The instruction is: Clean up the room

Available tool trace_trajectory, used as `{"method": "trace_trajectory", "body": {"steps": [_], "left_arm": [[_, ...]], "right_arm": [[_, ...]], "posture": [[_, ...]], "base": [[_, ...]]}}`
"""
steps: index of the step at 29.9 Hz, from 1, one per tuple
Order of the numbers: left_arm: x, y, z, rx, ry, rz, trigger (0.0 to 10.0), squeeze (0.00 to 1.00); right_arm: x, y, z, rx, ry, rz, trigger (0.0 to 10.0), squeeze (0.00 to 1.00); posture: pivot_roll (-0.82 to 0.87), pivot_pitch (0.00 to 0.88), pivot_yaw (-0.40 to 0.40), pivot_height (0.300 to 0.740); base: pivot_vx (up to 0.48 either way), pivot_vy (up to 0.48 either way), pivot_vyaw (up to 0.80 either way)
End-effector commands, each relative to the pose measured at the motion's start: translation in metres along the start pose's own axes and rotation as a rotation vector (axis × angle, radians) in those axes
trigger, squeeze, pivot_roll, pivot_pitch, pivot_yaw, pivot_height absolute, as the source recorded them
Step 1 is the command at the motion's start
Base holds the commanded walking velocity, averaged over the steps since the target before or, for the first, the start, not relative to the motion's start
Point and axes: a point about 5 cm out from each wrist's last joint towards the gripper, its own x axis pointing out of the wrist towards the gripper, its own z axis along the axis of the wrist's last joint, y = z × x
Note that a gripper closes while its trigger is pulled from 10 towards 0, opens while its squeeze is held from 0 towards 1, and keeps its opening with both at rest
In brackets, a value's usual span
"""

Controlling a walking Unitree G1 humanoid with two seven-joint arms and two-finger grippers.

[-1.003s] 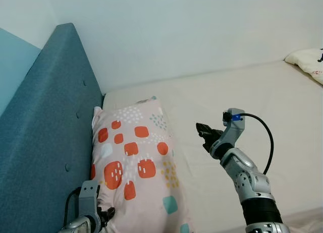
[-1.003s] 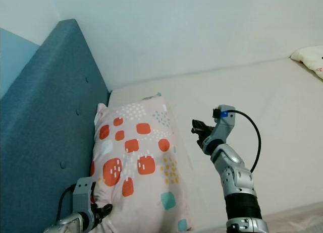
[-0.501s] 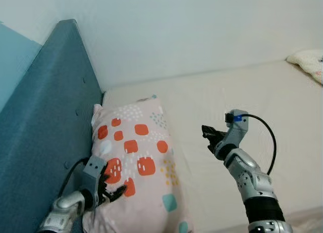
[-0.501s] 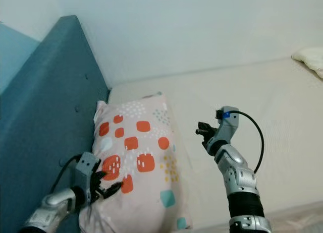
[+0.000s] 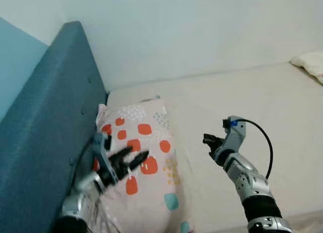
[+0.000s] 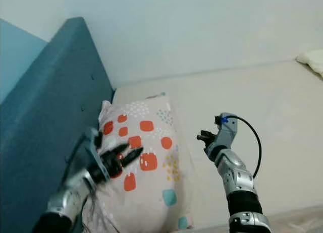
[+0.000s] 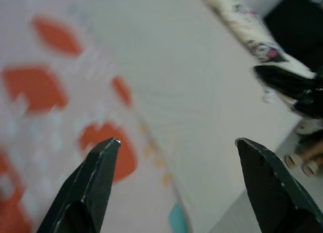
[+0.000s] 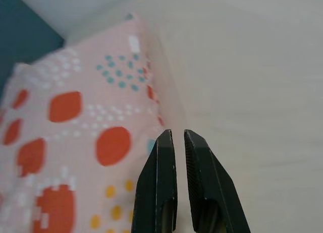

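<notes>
A pink pillow [image 5: 144, 157] with orange and teal patches lies on the cream bed [image 5: 262, 102], against the blue headboard [image 5: 50, 117]. My left gripper [image 5: 130, 160] hovers open well above the pillow's middle, nothing between its fingers [image 7: 96, 182]. My right gripper [image 5: 208, 140] is raised over the mattress to the right of the pillow, fingers [image 8: 166, 187] shut and empty, pointing toward the pillow's edge [image 8: 151, 92].
A second patterned pillow [image 5: 309, 65] lies at the bed's far right corner. A white wall [image 5: 192, 31] runs behind the bed. Dark things and shoes [image 7: 303, 157] sit on the floor beyond the bed's near side.
My left arm has risen from the pillow's lower left edge and now reaches over the pillow's middle with its fingers spread. The right arm has barely moved. The camera shifted slightly.
</notes>
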Motion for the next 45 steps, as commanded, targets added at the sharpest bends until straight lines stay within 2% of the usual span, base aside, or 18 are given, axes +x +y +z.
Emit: {"method": "trace_trajectory", "body": {"steps": [1,2,3,4,9,10,11,12,13,18,21,28,32,33,37,41,43,45], "left_arm": [[-0.017,0.013,-0.023,-0.093,0.049,0.102,10.0,0.0],[-0.017,0.013,-0.023,-0.093,0.049,0.102,10.0,0.0],[-0.029,0.022,-0.036,-0.152,0.081,0.169,10.0,0.0],[-0.034,0.026,-0.041,-0.168,0.097,0.198,10.0,0.0],[-0.047,0.034,-0.052,-0.217,0.12,0.269,10.0,0.0],[-0.066,0.044,-0.064,-0.276,0.122,0.372,10.0,0.0],[-0.066,0.044,-0.064,-0.276,0.122,0.372,10.0,0.0],[-0.078,0.049,-0.07,-0.322,0.116,0.431,10.0,0.0],[-0.08,0.05,-0.072,-0.332,0.116,0.443,10.0,0.0],[-0.083,0.049,-0.077,-0.339,0.135,0.449,10.0,0.0],[-0.081,0.046,-0.082,-0.351,0.152,0.45,10.0,0.0],[-0.086,0.042,-0.1,-0.395,0.219,0.516,10.0,0.0],[-0.094,0.04,-0.11,-0.425,0.253,0.582,10.0,0.0],[-0.096,0.04,-0.114,-0.433,0.265,0.606,10.0,0.0],[-0.094,0.04,-0.112,-0.43,0.257,0.601,10.0,0.0],[-0.081,0.044,-0.098,-0.405,0.201,0.565,10.0,0.0],[-0.069,0.046,-0.084,-0.379,0.158,0.526,10.0,0.0],[-0.066,0.046,-0.081,-0.369,0.147,0.513,10.0,0.0]], "right_arm": [[-0.001,-0.006,-0.014,-0.018,0.041,-0.031,10.0,0.0],[-0.001,-0.006,-0.014,-0.018,0.041,-0.031,10.0,0.0],[-0.002,-0.012,-0.023,-0.036,0.068,-0.061,10.0,0.0],[-0.003,-0.015,-0.026,-0.049,0.081,-0.074,10.0,0.0],[-0.006,-0.024,-0.036,-0.055,0.107,-0.108,10.0,0.0],[-0.012,-0.034,-0.051,-0.09,0.153,-0.165,10.0,0.0],[-0.012,-0.034,-0.051,-0.09,0.153,-0.165,10.0,0.0],[-0.016,-0.039,-0.061,-0.098,0.175,-0.194,10.0,0.0],[-0.017,-0.04,-0.063,-0.097,0.18,-0.199,10.0,0.0],[-0.021,-0.045,-0.071,-0.1,0.2,-0.229,10.0,0.0],[-0.027,-0.054,-0.08,-0.108,0.228,-0.28,10.0,0.0],[-0.04,-0.068,-0.097,-0.062,0.255,-0.35,10.0,0.0],[-0.053,-0.075,-0.116,-0.065,0.315,-0.388,10.0,0.0],[-0.062,-0.079,-0.127,-0.055,0.345,-0.408,10.0,0.0],[-0.068,-0.081,-0.135,-0.053,0.364,-0.421,10.0,0.0],[-0.07,-0.081,-0.136,-0.033,0.346,-0.424,10.0,0.0],[-0.066,-0.08,-0.132,-0.062,0.34,-0.405,10.0,0.0],[-0.065,-0.079,-0.131,-0.075,0.339,-0.398,10.0,0.0]], "posture": [[-0.07,0.102,0.056,0.74],[-0.07,0.102,0.056,0.74],[-0.07,0.096,0.056,0.74],[-0.07,0.096,0.056,0.74],[-0.07,0.089,0.054,0.74],[-0.06,0.084,0.053,0.74],[-0.06,0.084,0.053,0.74],[-0.06,0.083,0.052,0.74],[-0.07,0.084,0.052,0.74],[-0.07,0.087,0.051,0.74],[-0.07,0.088,0.047,0.74],[-0.08,0.094,0.05,0.74],[-0.07,0.094,0.047,0.74],[-0.07,0.097,0.046,0.74],[-0.07,0.1,0.047,0.74],[-0.07,0.109,0.053,0.74],[-0.07,0.109,0.054,0.74],[-0.07,0.109,0.054,0.74]], "base": [[0.0,-0.48,0.0],[0.0,-0.48,0.0],[0.0,-0.48,0.0],[0.0,-0.48,0.0],[0.0,-0.48,0.0],[0.0,-0.48,0.0],[0.0,-0.48,0.0],[0.0,-0.48,0.0],[0.0,-0.48,0.0],[0.0,-0.48,0.0],[0.0,-0.48,0.0],[0.0,-0.48,0.0],[0.0,-0.48,0.0],[0.0,-0.48,0.0],[0.0,-0.48,0.0],[0.0,-0.48,0.0],[0.0,-0.48,0.0],[0.0,-0.48,0.0]]}}
